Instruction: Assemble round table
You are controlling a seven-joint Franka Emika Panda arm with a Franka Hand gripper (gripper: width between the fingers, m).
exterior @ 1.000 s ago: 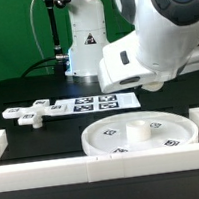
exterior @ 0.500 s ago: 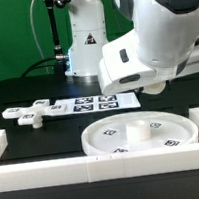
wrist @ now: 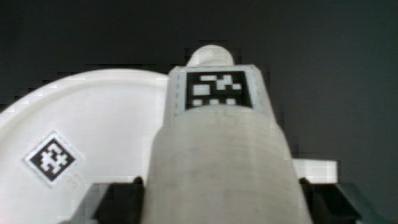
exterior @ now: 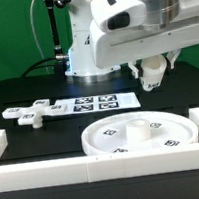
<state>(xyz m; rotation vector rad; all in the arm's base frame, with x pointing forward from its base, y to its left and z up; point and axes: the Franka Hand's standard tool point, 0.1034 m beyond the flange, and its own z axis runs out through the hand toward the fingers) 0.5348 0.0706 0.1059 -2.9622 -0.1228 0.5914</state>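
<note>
My gripper (exterior: 151, 69) is shut on the short cylindrical leg (exterior: 151, 79) and holds it in the air, behind and above the far right rim of the round disc (exterior: 142, 133). The disc lies flat, rim up, with tags on it. In the wrist view the leg (wrist: 217, 130) fills the middle with a square tag near its tip. It sits between my dark fingers (wrist: 121, 200), with the disc (wrist: 71, 130) beyond it. The cross-shaped foot (exterior: 29, 113) lies on the table at the exterior view's left.
The marker board (exterior: 93, 102) lies flat behind the disc. The long white border rail (exterior: 96, 168) runs along the front, with side rails running back from it at both sides. The arm's base (exterior: 80, 39) stands at the back.
The arm has risen and swung back. The gripper, hidden behind the arm before, now shows holding the leg above the table.
</note>
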